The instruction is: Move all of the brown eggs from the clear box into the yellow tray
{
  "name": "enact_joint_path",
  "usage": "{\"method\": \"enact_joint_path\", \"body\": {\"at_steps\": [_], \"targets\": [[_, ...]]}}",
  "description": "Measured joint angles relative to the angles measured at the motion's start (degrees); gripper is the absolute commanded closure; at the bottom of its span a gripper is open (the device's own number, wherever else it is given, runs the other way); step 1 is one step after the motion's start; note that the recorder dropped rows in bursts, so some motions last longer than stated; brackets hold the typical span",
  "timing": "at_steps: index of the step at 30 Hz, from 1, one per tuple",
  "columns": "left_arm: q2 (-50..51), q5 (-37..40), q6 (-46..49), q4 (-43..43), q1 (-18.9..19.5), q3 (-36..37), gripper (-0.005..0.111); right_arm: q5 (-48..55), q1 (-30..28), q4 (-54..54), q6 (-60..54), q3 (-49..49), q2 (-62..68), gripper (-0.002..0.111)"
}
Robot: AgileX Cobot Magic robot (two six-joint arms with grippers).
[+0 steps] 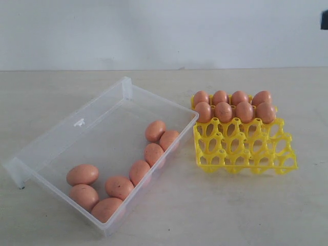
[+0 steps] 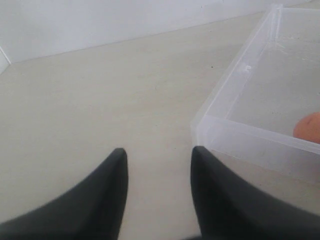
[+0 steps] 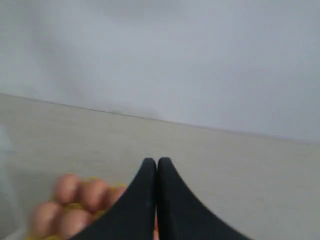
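Several brown eggs point(image 1: 119, 186) lie along the near and right side of the clear box point(image 1: 77, 123) on the left of the table. To its right stands the yellow tray point(image 1: 246, 151), with several more brown eggs point(image 1: 223, 110) filling its two back rows. Only a bit of my right gripper shows in the exterior view. In the left wrist view my left gripper point(image 2: 159, 150) is open and empty above bare table, beside a corner of the clear box point(image 2: 250, 135), where one egg point(image 2: 309, 127) peeks in. My right gripper point(image 3: 156, 160) is shut on nothing, with blurred eggs point(image 3: 80, 192) in the tray beyond it.
A pale wall point(image 1: 164, 31) runs behind the beige table point(image 1: 205, 215). A small dark bit of my right gripper shows at the top right corner of the exterior view. The tray's two front rows of cups hold nothing.
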Motion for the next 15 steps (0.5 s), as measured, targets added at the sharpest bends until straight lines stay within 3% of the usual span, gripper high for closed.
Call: {"method": "enact_joint_path", "body": {"at_steps": [3,6,11,15], "targets": [[0.0,0.0,0.0,0.0,0.0,0.0,0.065,11.5,-0.4,-2.9,11.2,3.0,0.1,0.109],[0.0,0.0,0.0,0.0,0.0,0.0,0.065,10.1,-0.3,-3.3,14.9,4.6,0.1,0.109],[0.0,0.0,0.0,0.0,0.0,0.0,0.065,4.5,-0.3,-3.8,11.5,6.2,0.8,0.109],[0.0,0.0,0.0,0.0,0.0,0.0,0.065,16.6,-0.1,-4.2,7.2,7.8,1.3,0.109]]}}
